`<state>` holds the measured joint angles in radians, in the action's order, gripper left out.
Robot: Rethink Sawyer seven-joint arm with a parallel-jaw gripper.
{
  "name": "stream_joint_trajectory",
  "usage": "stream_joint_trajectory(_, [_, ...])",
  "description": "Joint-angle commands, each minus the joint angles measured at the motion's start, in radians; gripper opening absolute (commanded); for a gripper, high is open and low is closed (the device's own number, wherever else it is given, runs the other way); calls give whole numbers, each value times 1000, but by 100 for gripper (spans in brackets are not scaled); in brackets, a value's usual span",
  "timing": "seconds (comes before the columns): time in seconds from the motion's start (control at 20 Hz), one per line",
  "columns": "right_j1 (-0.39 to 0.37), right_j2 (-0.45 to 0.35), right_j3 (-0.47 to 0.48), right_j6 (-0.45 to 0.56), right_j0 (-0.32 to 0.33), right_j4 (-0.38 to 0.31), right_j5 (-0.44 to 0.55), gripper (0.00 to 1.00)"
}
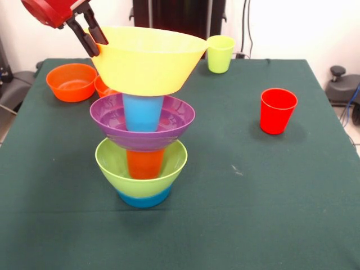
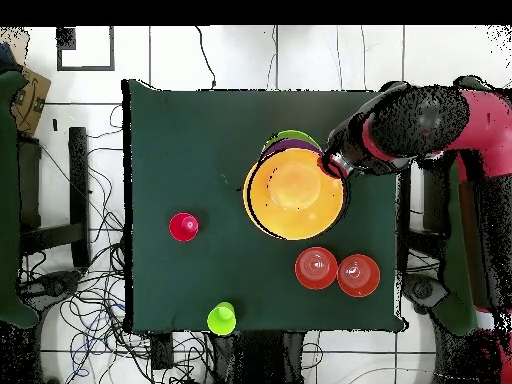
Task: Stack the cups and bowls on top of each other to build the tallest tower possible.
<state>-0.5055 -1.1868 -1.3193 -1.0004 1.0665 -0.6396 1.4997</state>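
- I see the tower (image 1: 144, 143) near the table's middle: small blue plastic bowl (image 1: 144, 198), lime green bowl (image 1: 140, 169), orange cup (image 1: 145, 163), wide purple bowl (image 1: 142, 121), light blue cup (image 1: 143, 112), then the largest yellow bowl (image 1: 149, 59) on top.
- The gripper (image 1: 94, 40) has its jaws pinching the yellow bowl's rim.
- From overhead, the yellow bowl hides most of the tower.
- The second orange bowl (image 1: 104, 87) sits half hidden behind it, beside the first orange bowl (image 1: 71, 82).
- The red cup (image 1: 278, 110) and yellow-green cup (image 1: 220, 53) stand apart on the green tablecloth (image 1: 270, 197).

red arm (image 1: 50, 11), black two-fingered hand (image 1: 93, 39).

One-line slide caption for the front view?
Gripper grips the rim of the yellow bowl atop the tower; red cup and yellow-green cup wait unstacked.
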Motion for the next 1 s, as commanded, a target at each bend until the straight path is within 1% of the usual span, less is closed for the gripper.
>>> stream_joint_trajectory(0.05, [6, 90, -30, 208, -32, -58, -51, 0])
stream_joint_trajectory(0.4, [6, 89, -25, 218, -39, -63, -47, 0])
stream_joint_trajectory(0.45, [6, 88, -25, 218, -39, -62, -47, 100])
stream_joint_trajectory(1.0, [6, 87, -25, 223, -39, -64, -48, 100])
